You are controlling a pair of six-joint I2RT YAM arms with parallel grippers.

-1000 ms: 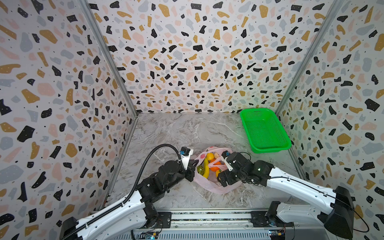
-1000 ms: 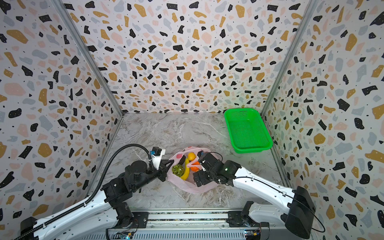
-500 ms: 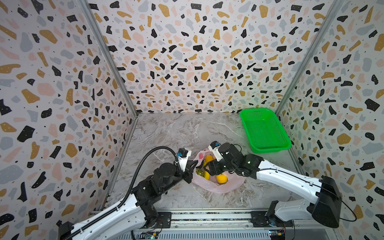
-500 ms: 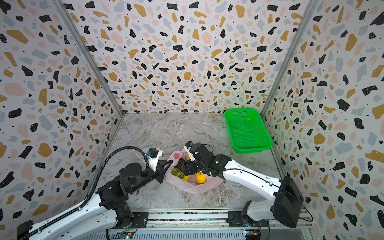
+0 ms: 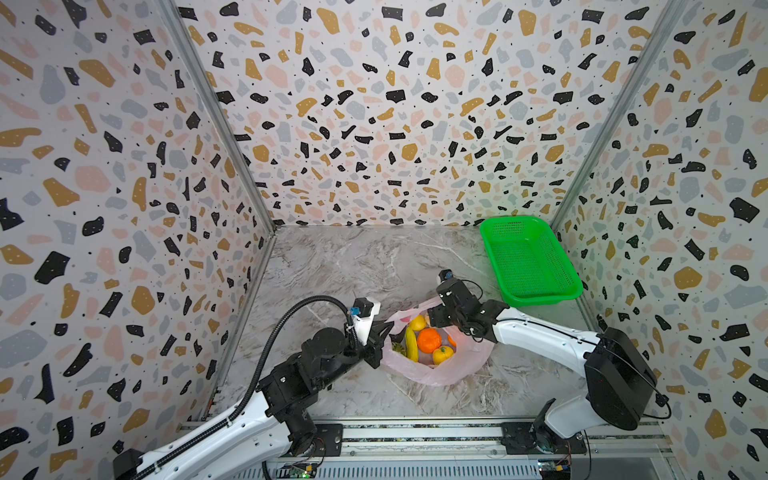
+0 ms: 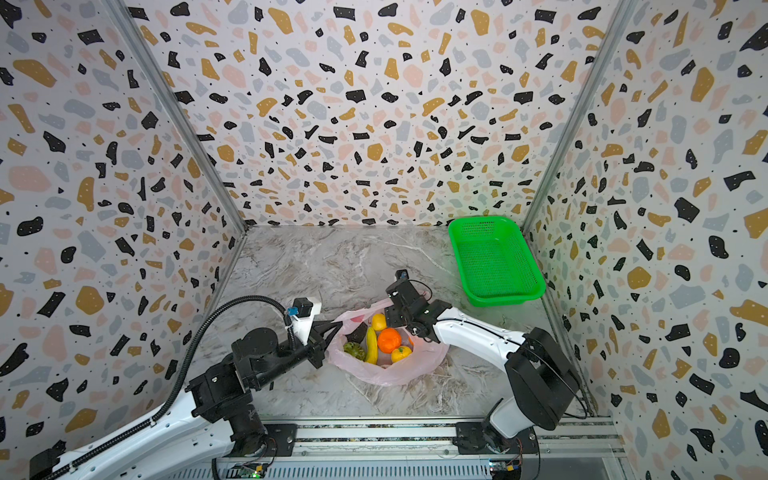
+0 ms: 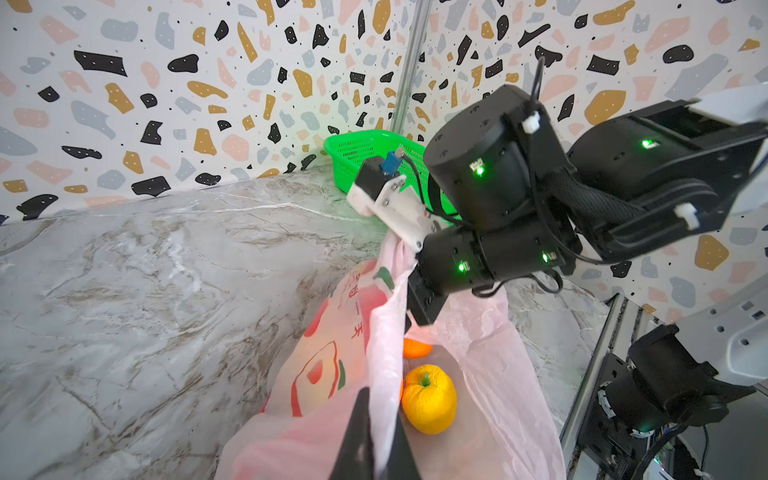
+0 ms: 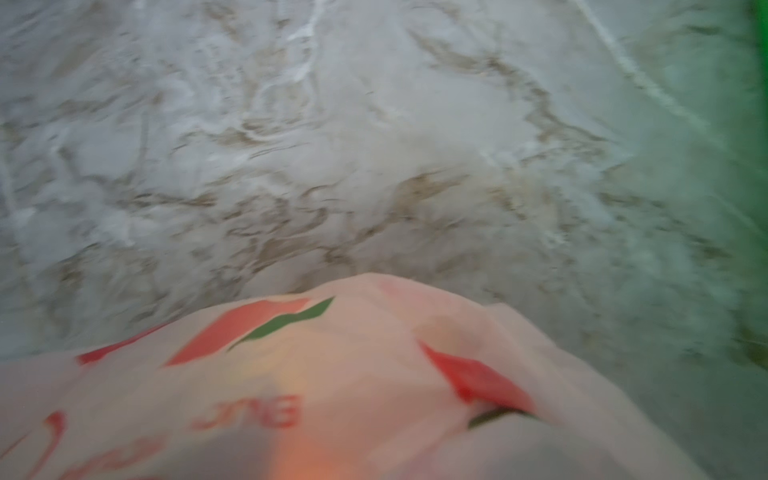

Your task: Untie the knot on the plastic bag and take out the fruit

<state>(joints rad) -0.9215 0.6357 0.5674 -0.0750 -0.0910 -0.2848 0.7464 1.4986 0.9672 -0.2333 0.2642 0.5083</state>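
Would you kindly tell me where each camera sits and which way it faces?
Both top views: high in front, looking down on left arm, right arm, the plastic bag, fruit and green basket.
Left wrist: looks past the left gripper, pinching the bag, toward the right arm.
Right wrist: blurred, looks down at bag and marble table; no robot parts.
Shared: both wrist views show the bag's red print.

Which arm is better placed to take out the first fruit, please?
Probably the right. The left gripper is shut on the rim of the plastic bag, holding its mouth open; the right gripper sits at the far rim, right beside the fruit. Whether it grips film is unclear.
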